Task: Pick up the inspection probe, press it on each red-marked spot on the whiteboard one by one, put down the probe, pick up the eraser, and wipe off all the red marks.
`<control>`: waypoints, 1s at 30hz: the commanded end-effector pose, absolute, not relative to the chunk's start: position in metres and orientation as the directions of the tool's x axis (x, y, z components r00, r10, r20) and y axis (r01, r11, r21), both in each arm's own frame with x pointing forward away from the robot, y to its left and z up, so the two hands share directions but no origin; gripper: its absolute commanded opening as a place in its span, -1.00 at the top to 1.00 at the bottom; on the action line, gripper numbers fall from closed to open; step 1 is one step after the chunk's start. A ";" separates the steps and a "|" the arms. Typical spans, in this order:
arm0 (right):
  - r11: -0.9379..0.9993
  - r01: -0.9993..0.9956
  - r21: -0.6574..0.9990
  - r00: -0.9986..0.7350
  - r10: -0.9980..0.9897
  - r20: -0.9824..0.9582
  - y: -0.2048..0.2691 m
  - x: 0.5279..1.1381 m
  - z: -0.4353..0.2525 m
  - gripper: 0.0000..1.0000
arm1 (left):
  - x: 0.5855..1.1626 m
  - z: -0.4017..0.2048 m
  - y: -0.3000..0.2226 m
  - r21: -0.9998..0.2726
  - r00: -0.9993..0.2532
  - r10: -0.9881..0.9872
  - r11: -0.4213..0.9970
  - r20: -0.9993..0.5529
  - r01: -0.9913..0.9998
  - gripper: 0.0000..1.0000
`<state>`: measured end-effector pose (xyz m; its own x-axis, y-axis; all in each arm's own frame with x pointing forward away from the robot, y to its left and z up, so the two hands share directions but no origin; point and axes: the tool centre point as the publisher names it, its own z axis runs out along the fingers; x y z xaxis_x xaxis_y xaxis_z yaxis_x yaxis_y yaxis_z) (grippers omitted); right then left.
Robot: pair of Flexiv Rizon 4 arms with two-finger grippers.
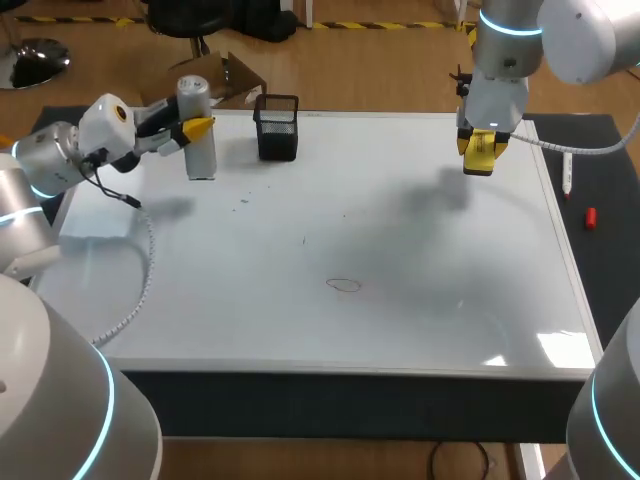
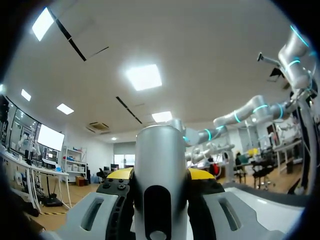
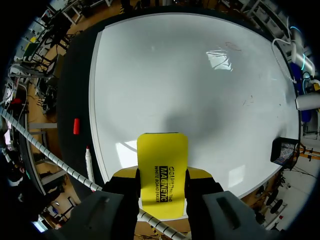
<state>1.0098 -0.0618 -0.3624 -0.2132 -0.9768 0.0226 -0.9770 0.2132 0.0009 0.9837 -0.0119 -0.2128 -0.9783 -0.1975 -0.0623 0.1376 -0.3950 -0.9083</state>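
The main risk lies with the right gripper point(image 1: 481, 152). It clamps the yellow eraser point(image 3: 162, 170) between both fingers above the whiteboard's point(image 1: 430, 310) far right corner, and if it came down tilted it could smear the red mark point(image 1: 343, 285) near the whiteboard's middle instead of clearing it. The left gripper point(image 1: 197, 128) is closed around the upright inspection probe point(image 1: 199, 140) at the whiteboard's far left edge.

Glossy whiteboard point(image 1: 400, 300), smooth satin-metal probe point(image 1: 197, 130), wire-mesh holder point(image 1: 277, 128), matt plastic eraser point(image 1: 482, 152)
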 end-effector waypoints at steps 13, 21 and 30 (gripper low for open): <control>0.194 -0.981 -0.004 -0.194 -0.981 0.013 -0.059 1.012 -0.358 1.00 | 0.984 -0.213 -0.010 -0.908 -0.979 -0.194 -0.396 -0.065 0.138 1.00; 0.043 -0.995 -0.091 -0.046 -0.998 0.036 -0.009 0.988 -0.336 1.00 | 0.984 -0.213 -0.010 -0.908 -0.979 -0.194 -0.396 -0.065 0.138 1.00; -0.080 -0.987 -0.140 0.081 -0.997 0.001 0.060 0.927 -0.332 1.00 | 0.984 -0.213 -0.010 -0.908 -0.979 -0.194 -0.396 -0.065 0.138 1.00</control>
<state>0.9514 0.0527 -0.3317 0.0728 -0.9973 -0.0073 -0.9949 -0.0721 -0.0701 0.9845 -0.0104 -0.2140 -0.9792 -0.1926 -0.0630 0.1363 -0.3960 -0.9081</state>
